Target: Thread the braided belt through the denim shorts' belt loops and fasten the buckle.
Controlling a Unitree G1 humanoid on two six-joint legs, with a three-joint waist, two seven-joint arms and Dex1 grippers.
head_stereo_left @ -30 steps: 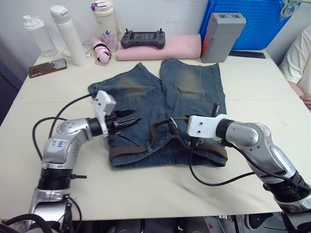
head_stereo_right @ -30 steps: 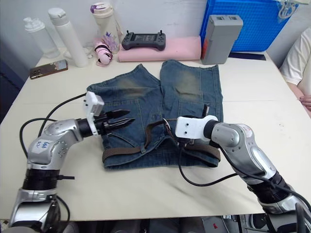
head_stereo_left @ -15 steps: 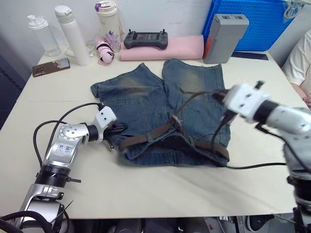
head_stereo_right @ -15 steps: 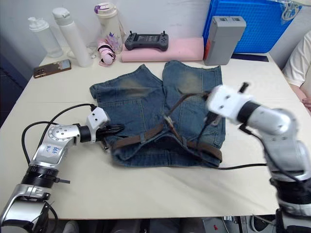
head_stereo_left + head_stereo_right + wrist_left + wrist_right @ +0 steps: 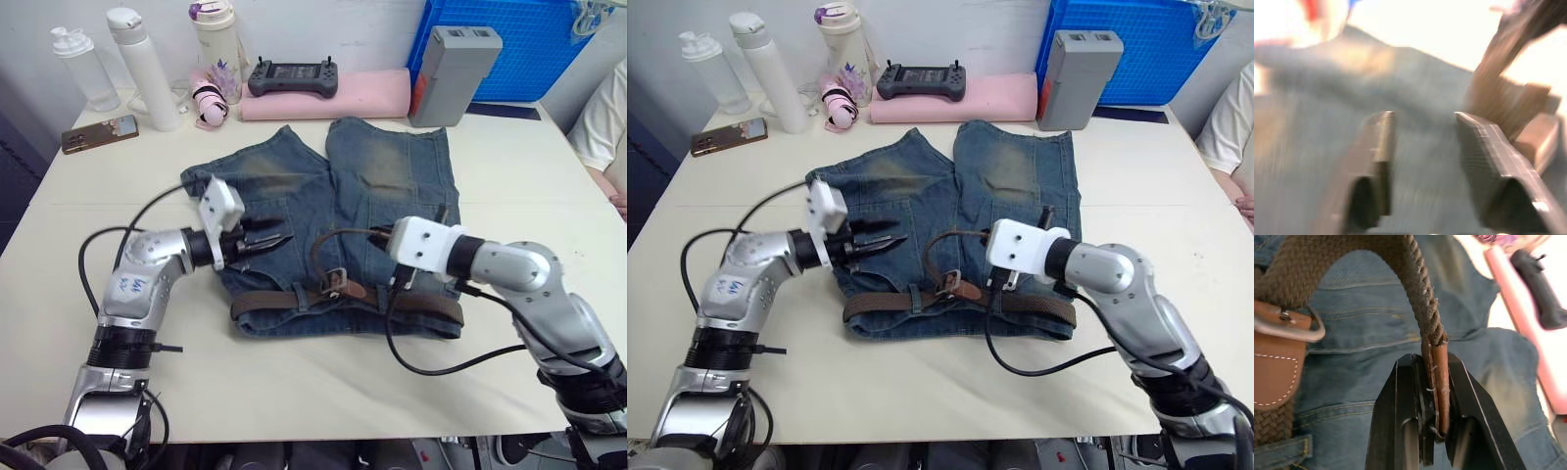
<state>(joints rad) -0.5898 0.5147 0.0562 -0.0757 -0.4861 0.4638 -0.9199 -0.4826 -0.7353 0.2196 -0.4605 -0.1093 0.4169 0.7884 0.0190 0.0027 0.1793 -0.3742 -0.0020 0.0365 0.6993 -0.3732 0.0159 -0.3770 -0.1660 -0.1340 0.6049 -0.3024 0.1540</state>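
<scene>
1. Right gripper (image 5: 1431,396) clamps my fingers on the braided belt (image 5: 1422,308) at its flat tip, centre frame.
2. Left gripper (image 5: 277,235) hangs parted above the denim shorts (image 5: 294,186).
3. Limp, grippy weave; I judge the stiffer tip best for feeding the buckle (image 5: 951,284).

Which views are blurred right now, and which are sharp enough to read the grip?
Left wrist view: smeared, the left gripper open over soft denim shorts. Right wrist view: sharp, the right gripper clamped on the belt tip, buckle clear. Both eye views: sharp, evenly lit.
</scene>
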